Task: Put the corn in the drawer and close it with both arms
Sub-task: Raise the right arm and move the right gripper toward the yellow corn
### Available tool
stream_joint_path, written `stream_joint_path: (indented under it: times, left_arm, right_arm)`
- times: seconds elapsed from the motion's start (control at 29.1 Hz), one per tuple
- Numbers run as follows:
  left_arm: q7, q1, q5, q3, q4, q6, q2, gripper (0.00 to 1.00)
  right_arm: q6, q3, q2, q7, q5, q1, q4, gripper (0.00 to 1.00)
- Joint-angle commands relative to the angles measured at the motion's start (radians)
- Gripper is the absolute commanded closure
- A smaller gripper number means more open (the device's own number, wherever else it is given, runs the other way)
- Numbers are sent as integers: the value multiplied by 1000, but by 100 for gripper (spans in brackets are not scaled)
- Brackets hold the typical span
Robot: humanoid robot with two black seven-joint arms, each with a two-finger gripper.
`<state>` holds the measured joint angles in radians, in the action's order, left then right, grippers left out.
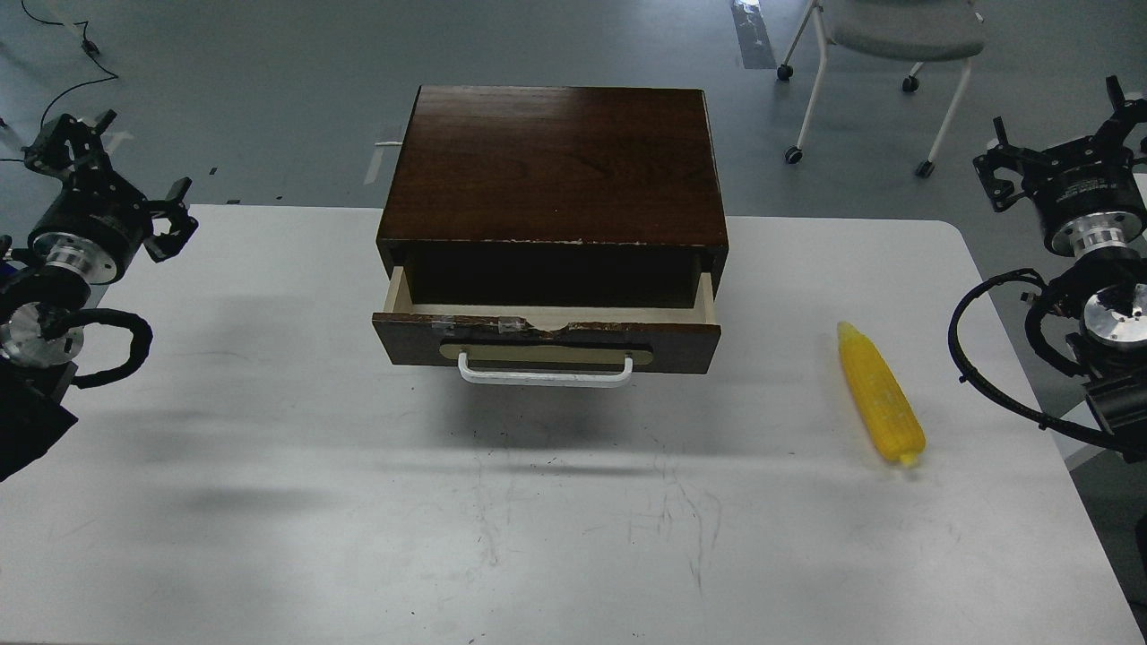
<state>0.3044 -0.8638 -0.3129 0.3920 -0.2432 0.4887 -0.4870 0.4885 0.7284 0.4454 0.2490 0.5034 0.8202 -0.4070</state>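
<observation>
The drawer point(547, 345) is seen pulled partly out of a dark wooden cabinet point(554, 166) standing on a white table point(269, 502). What can be seen of its inside is dark and shadowed, and nothing can be made out in it. The corn point(880, 392) is found lying on the table, well to the right of the drawer, its pointed end turned away. The left gripper point(116, 184) and the right gripper point(1057, 148) are held off the table's sides, fingers spread, nothing gripped.
</observation>
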Motion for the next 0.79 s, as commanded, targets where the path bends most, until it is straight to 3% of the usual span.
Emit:
stream_joint_path:
  times: [0.0, 0.28, 0.55, 0.76]
  left_arm:
    - [2, 0, 0, 2, -1, 0, 8, 1]
    - [9, -1, -6, 16, 1, 0, 16, 1]
    - [36, -1, -11, 18, -1, 0, 14, 1]
    - [36, -1, -12, 21, -2, 0, 8, 1]
  right_arm:
    - [0, -3, 4, 1, 0, 1, 5, 0]
    - [0, -52, 25, 6, -5, 13, 1, 0]
    - [0, -341, 229, 10, -216, 235, -13, 0]
    - [0, -602, 269, 12, -445, 402, -26, 0]
